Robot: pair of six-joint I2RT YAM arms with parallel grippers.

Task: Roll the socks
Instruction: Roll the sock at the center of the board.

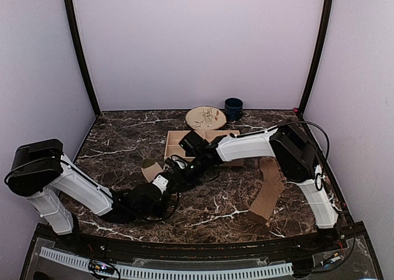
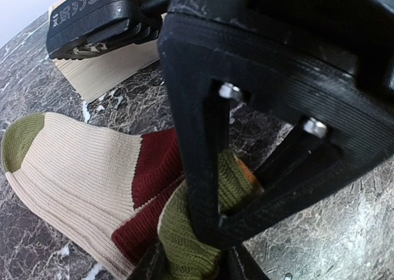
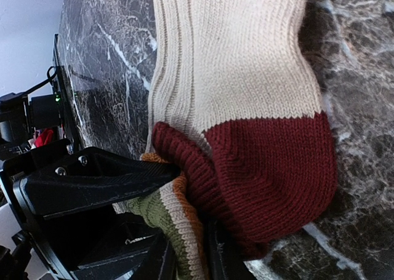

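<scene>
On marble table (image 1: 123, 146) — striped sock (image 2: 80, 163), cuff amid left claw (image 2: 192, 268), right claw (image 3: 184, 261).

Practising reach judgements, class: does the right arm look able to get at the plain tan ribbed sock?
Probably yes: the plain tan ribbed sock lies uncovered beside that arm's base, nothing on it.

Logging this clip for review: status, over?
Left pincer closing on green cuff of striped sock. Right pincer on same cuff, grip unclear. Sock folded at cuff, not rolled. Tan sock apart, right side.
</scene>
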